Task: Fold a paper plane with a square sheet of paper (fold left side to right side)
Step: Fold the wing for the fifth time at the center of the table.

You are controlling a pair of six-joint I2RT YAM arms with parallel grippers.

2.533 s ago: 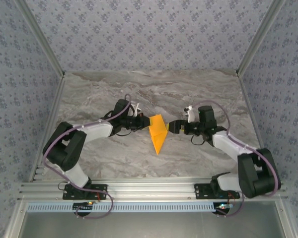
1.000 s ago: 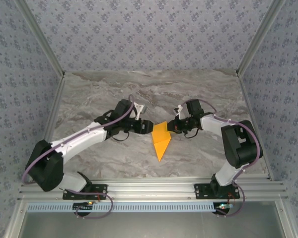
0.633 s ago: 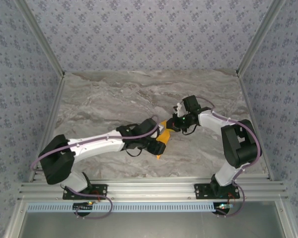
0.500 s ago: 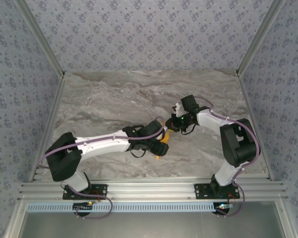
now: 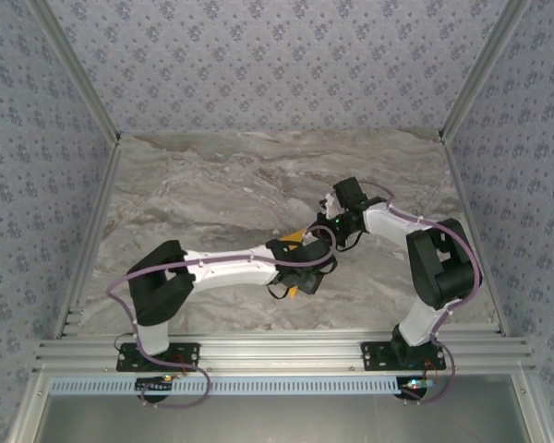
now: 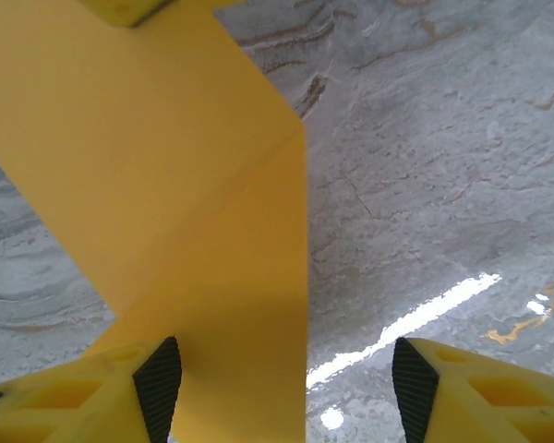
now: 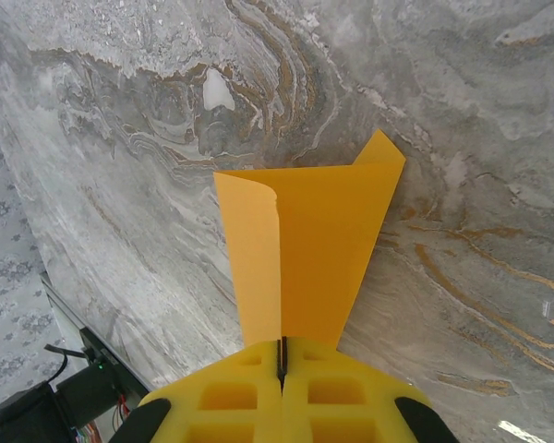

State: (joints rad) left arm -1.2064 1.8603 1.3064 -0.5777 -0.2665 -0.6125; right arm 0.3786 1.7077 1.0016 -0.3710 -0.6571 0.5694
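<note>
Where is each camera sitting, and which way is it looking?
Top camera: high behind the arms, looking down at the marble table; both arms, left gripper and right gripper show.
Left wrist camera: on the left arm, looking past its open fingers at the orange paper.
Right wrist camera: on the right arm, its shut gripper pinching that paper.
All three share the paper.

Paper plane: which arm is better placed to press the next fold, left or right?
Left, probably. The left gripper is open, low over the paper plane, free to press or pinch. The right gripper is shut on the plane's edge and is busy holding it.
</note>
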